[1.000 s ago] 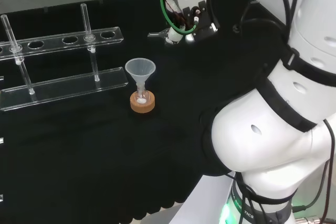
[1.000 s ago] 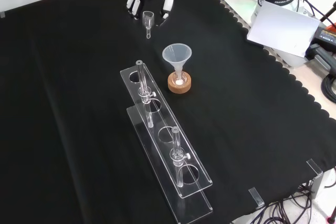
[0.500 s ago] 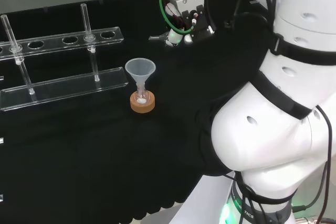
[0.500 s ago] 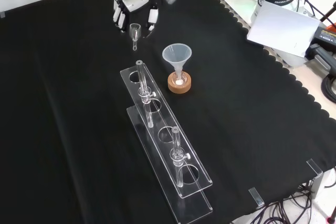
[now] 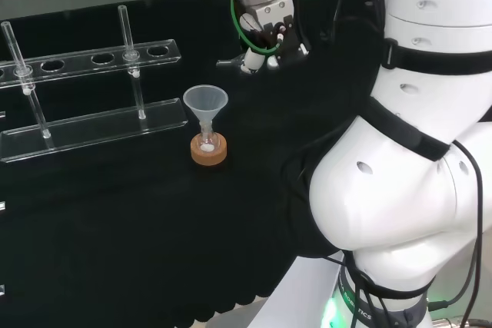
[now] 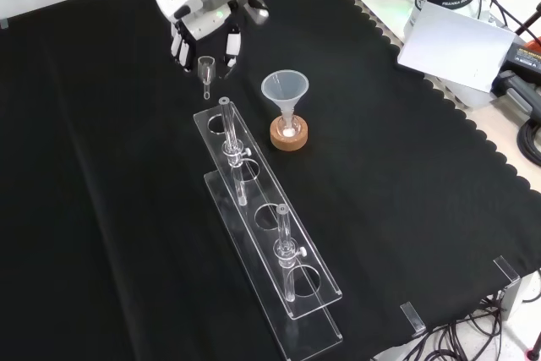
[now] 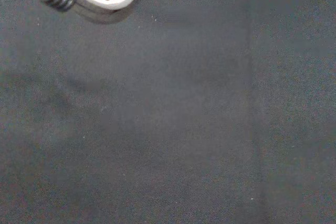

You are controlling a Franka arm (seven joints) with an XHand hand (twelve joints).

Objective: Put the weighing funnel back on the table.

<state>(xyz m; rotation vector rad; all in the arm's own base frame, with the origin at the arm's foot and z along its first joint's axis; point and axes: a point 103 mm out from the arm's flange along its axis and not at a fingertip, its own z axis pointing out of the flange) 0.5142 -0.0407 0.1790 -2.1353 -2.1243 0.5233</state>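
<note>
At the front view's lower centre stands a clear plastic tube rack [image 6: 270, 234]. Above it is the translucent cone-shaped funnel [image 6: 285, 90] (on a cork ring [image 6: 288, 134]). At upper left, the black-and-white hand [image 6: 203, 23] pinches the small clear weighing funnel [image 6: 207, 69] between curled fingers, its long axis running up-down in the frame and its stem pointing toward the rack.

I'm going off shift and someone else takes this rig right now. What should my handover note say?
The hand is shut on the weighing funnel, stem sideways, above the cloth by the rack's upper end in the front view.
The funnel stands upright over its cork ring, apart from the hand.
Done: nothing set down yet.
Left: lower the weighing funnel onto bare cloth, let go, withdraw.
</note>
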